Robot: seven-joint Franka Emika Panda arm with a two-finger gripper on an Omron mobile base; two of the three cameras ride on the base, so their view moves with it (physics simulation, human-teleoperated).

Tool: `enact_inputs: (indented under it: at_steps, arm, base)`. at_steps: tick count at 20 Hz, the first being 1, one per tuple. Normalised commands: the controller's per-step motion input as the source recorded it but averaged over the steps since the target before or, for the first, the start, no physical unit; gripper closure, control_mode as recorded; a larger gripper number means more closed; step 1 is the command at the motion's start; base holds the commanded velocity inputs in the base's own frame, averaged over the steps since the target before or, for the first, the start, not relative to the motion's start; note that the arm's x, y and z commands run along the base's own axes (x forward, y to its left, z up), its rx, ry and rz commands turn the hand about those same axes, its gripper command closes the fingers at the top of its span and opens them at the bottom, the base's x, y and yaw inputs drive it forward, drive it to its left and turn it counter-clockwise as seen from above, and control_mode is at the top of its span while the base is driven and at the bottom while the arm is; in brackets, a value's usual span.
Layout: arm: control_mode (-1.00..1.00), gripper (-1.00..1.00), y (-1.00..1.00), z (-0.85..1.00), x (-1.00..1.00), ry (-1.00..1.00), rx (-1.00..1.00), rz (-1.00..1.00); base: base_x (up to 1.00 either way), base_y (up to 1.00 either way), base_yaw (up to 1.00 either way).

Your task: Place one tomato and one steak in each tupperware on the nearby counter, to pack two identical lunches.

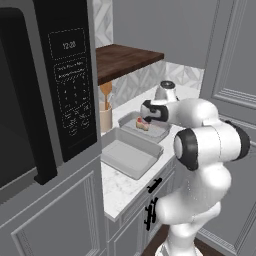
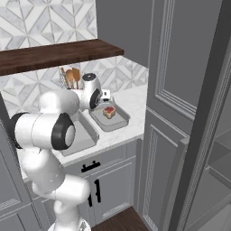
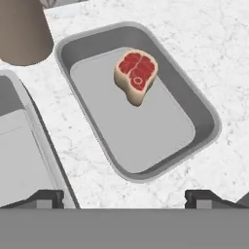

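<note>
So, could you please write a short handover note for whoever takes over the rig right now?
Gripper: open, holding nothing, hovering above the far grey rectangular tupperware.
One red raw steak with a pale fat rim lies inside that tupperware, on the white marble-veined counter.
The near grey tupperware beside it looks empty.
Done: one steak packed.
Left: a tomato for the far tupperware; a steak and a tomato for the near one.
</note>
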Motion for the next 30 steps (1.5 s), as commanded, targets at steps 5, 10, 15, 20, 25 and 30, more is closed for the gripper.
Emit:
enact_inputs:
  at_steps: [5, 10, 15, 20, 25, 30]
  arm:
    - [-1.0, -1.0, 0.01, 0.61, -1.0, 0.0, 0.04, -0.06]
    - [-1.0, -1.0, 0.0, 0.7, -0.88, -0.07, 0.0, -0.03]
    - [-1.0, -1.0, 0.12, 0.47, -0.58, -0.16, 0.03, 0.0]
    - [-1.0, -1.0, 0.04, 0.48, -0.89, -0.04, 0.09, -0.07]
    - [-1.0, -1.0, 0.0, 0.39, -0.98, -0.01, 0.06, -0.07]
    - [-1.0, -1.0, 0.0, 0.29, -0.96, -0.1, 0.04, -0.02]
  base:
    - [0.0, 0.0, 0.0]
    - [0.0, 0.0, 0.0]
    - [0.0, 0.0, 0.0]
    - [0.0, 0.0, 0.0]
    - [0.0, 0.0, 0.0]
    - [0.0, 0.0, 0.0]
